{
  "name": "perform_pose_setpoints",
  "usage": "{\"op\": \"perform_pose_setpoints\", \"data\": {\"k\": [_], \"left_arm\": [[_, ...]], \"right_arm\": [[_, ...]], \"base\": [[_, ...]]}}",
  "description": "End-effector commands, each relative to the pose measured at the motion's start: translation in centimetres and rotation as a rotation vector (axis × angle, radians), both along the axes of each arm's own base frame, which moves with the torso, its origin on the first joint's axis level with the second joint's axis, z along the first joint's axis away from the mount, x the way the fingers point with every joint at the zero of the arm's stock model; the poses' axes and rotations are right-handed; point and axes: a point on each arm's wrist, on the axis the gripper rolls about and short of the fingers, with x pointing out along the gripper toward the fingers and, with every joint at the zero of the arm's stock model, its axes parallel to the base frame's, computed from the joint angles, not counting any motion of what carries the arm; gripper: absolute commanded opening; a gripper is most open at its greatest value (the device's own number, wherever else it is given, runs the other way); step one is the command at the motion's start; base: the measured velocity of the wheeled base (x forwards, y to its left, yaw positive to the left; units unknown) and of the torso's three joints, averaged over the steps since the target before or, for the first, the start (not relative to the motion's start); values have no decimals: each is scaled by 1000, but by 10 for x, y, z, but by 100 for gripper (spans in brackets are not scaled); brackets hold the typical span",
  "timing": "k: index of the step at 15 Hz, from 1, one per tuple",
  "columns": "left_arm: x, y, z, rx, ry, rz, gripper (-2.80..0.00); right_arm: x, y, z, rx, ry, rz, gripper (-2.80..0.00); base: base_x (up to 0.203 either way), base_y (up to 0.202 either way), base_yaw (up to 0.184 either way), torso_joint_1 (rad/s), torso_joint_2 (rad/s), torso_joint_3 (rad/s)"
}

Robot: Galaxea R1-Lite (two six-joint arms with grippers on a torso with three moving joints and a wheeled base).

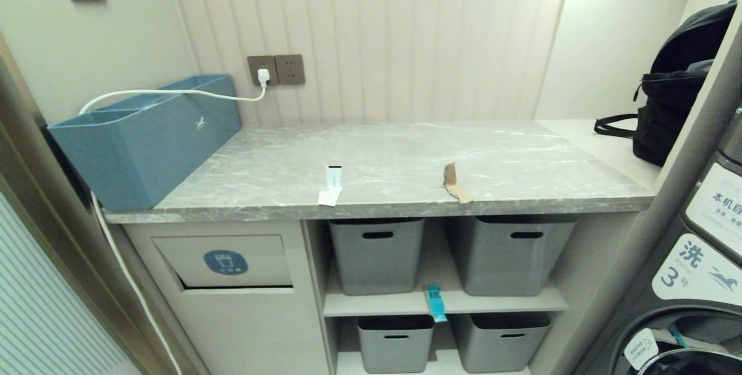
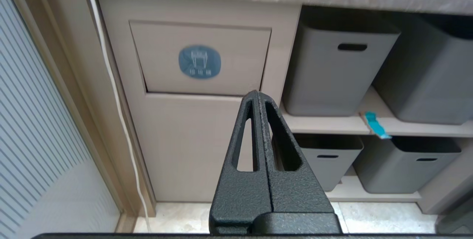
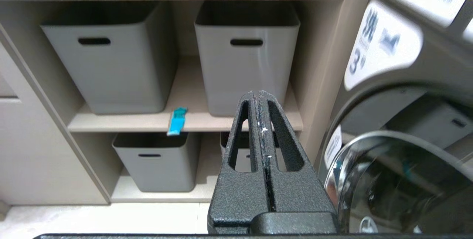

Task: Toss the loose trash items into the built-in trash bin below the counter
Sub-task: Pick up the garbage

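The grey marble table carries a paper strip at 6 o'clock and a cardboard piece toward 4; both pincers, left and right, are closed and empty.

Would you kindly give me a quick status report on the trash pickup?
Left gripper and right gripper shut, empty. Paper strip, cardboard piece on counter; teal wrapper on shelf edge. Bin flap unobstructed.

Grey marble counter bearing paper strip, cardboard piece, teal-blue box, black bag.
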Motion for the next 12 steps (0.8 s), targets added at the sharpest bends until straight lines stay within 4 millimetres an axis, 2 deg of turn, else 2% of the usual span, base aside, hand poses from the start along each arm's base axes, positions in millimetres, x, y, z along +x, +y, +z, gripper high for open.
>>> {"op": "perform_pose_setpoints", "data": {"k": [1,10,12], "left_arm": [[0,0,0,-1,2,0,-280],[0,0,0,-1,2,0,-280],[0,0,0,-1,1,0,-280]], "right_arm": [[0,0,0,0,2,0,-280],[0,0,0,6,0,0,-280],[0,0,0,6,0,0,-280]], "base": [[0,0,0,231,-507,-276],[0,0,0,259,-556,-296],[0,0,0,119,-246,-136]]}}
